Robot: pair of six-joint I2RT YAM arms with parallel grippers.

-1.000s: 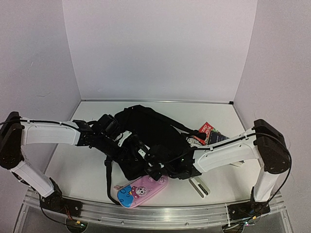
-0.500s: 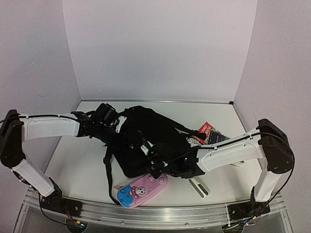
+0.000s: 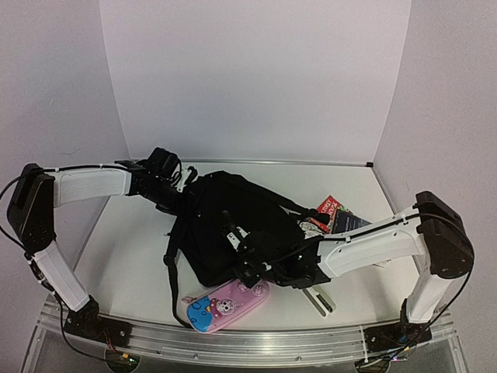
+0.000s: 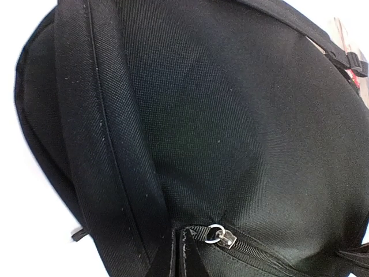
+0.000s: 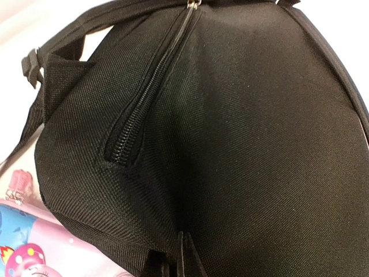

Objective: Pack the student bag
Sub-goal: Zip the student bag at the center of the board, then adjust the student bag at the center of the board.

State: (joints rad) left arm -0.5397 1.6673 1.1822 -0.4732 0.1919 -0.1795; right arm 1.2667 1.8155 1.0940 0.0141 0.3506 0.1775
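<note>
The student bag [image 3: 233, 221] lies in the middle of the table [image 3: 132, 272], its black fabric bulging, with a closed zipper [image 5: 147, 98] along one side and a metal zipper pull [image 4: 222, 235]. The left gripper [image 4: 180, 257] is at the bag's far left edge and the right gripper [image 5: 180, 257] at its near side. Both have their jaws fully together, the left pinching the zipper's pull tab and the right apparently a fold of bag fabric. A pink-and-blue cartoon pencil case [image 3: 227, 305] lies just near of the bag. To the right lies a red booklet [image 3: 329, 210]; its print is too small to read.
</note>
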